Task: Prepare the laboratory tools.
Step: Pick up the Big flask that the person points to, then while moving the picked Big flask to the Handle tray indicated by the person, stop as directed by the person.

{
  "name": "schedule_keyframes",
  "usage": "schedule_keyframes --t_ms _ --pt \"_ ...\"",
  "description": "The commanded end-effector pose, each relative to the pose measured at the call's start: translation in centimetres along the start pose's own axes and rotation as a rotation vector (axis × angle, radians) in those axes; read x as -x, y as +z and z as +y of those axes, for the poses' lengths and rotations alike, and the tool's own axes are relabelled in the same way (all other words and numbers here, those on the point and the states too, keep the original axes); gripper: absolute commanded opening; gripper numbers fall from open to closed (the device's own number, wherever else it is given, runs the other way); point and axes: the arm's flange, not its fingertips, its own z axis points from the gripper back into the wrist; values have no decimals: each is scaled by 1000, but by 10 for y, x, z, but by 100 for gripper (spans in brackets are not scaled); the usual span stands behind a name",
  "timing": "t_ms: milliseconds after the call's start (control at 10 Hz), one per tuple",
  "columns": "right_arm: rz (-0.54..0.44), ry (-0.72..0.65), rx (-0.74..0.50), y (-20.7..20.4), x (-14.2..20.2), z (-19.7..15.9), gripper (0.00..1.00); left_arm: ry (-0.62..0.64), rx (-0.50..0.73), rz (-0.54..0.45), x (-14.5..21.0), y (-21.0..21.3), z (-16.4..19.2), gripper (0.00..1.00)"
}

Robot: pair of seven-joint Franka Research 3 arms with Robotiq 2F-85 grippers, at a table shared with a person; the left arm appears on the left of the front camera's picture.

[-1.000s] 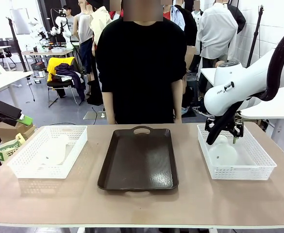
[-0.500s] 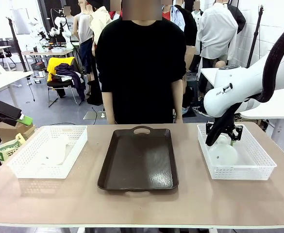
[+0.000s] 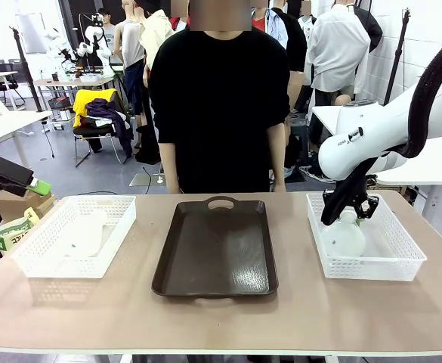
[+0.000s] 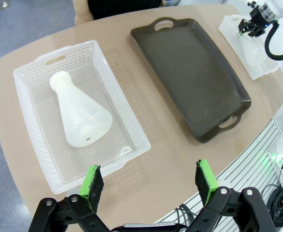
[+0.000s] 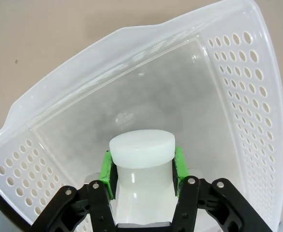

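Front view: right gripper at right flask in perforated right basket; left wrist view: left gripper wide, empty; frosted conical left flask lying in left basket; right wrist view: green pads clamp right flask's neck.

Bright, even overhead room light. Soft, short shadows fringe the white basket on the tabletop. A faint sheen marks the dark tray. Wrist views bow toward their edges; focus is sharp throughout.
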Motion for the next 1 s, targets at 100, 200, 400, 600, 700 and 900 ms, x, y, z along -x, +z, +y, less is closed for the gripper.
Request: schedule_keyframes --t_ms 100,200,400,600,700,900 --pt "30 -13 23 -6 -1 0 0 -12 3 1 1 1 2 100" --pt "2 -1 2 0 0 -1 0 -12 3 1 1 1 2 100" --pt "2 -1 2 0 0 -1 0 -12 3 1 1 1 2 100" --pt "2 -1 2 0 0 -1 0 -12 3 1 1 1 2 100" --pt "2 -1 2 0 0 -1 0 -12 3 1 1 1 2 100" --pt "2 -1 2 0 0 -1 0 -12 3 1 1 1 2 100"
